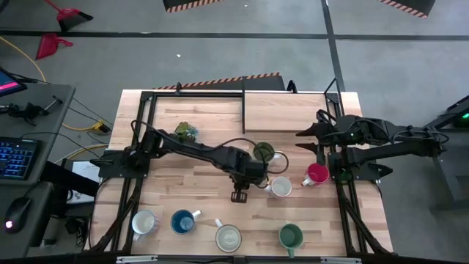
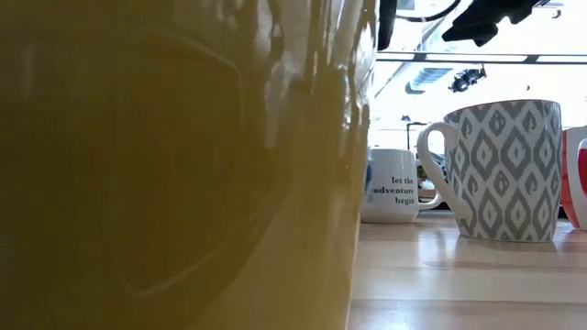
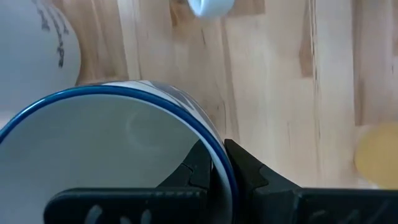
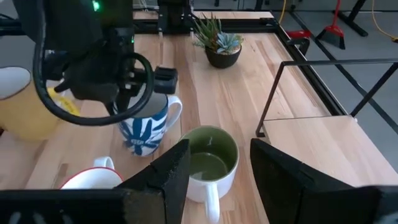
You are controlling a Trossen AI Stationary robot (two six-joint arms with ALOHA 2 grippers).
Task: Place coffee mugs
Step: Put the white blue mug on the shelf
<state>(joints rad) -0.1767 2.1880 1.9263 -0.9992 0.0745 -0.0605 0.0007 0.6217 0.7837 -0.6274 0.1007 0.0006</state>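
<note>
High view had the left gripper point(image 1: 249, 174) at mid-table, just beside the olive mug point(image 1: 264, 152). Its fingers point(image 3: 205, 168) were clamped on the rim of a blue-and-white mug point(image 4: 146, 127). The right gripper point(image 1: 311, 139) hung past the olive mug toward the table's right edge, jaws partly open, holding nothing. A red mug point(image 1: 316, 174) stood near the olive mug, and 4 more mugs lined the front edge.
</note>
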